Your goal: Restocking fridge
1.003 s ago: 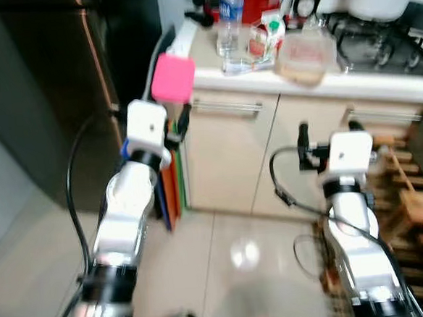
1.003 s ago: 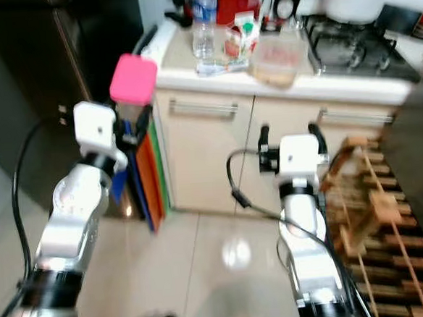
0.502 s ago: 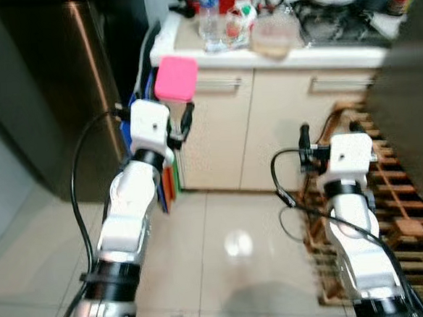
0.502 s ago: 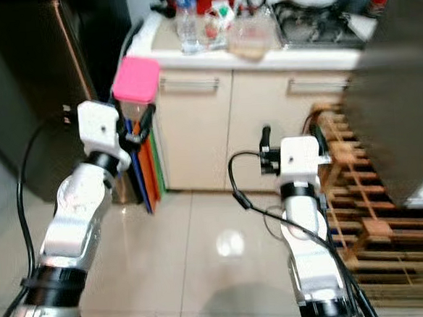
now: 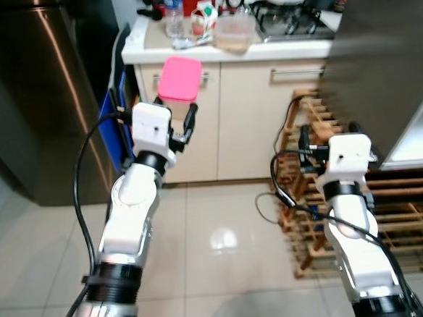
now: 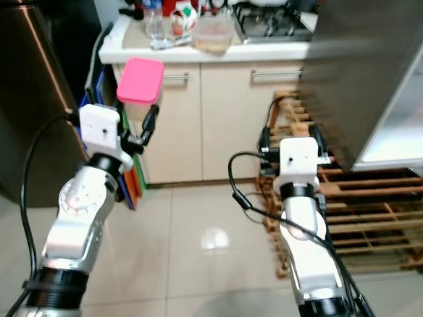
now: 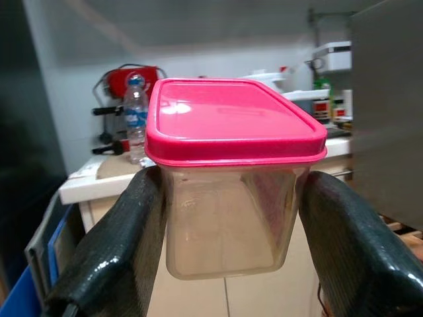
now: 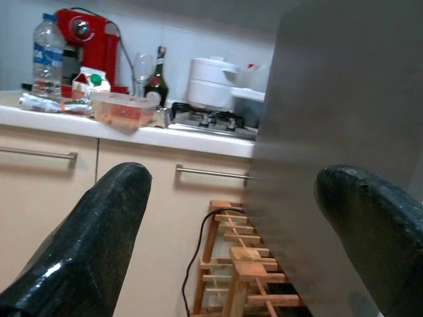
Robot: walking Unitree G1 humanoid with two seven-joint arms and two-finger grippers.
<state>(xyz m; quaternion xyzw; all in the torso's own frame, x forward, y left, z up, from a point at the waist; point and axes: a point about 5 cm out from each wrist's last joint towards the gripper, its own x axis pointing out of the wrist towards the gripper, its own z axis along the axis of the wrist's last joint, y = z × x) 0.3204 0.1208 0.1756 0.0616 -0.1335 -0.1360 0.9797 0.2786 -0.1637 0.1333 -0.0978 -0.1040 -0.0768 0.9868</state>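
Pink-lidded and clear-walled, the plastic container [image 7: 231, 178] sits upright between the two black fingers [image 7: 115, 257] of the left end effector [image 5: 178, 123], which press against its opposite side walls just under the lid's rim; the lid itself stands free above the fingertips. The container looks empty through its walls. The left arm holds it raised in front of the robot, level with the upper edge of the cream cabinet doors [image 5: 245, 120] and in front of the left end of the white counter [image 5: 276, 50].

The right end effector [image 6: 289, 133] is lower and further right, its fingers [image 8: 86, 244] spread wide apart with nothing between them, in front of a wooden slatted rack [image 5: 389, 211] that stands on the tiled floor [image 5: 217, 238].

On the counter behind the container are a clear water bottle [image 5: 174, 9], a small carton with a green cap [image 5: 203, 19], a clear tub [image 5: 235, 35] holding something reddish, and a red appliance [image 8: 89, 43] against the wall. Further along is a gas hob [image 5: 289, 19] with a white pot [image 8: 211, 82] on it. A dark steel fridge [image 5: 33, 98] stands left of the counter, with blue and orange boards [image 6: 126, 179] leaning in the gap between. A large grey panel [image 6: 364, 53] stands at the right, above the rack.
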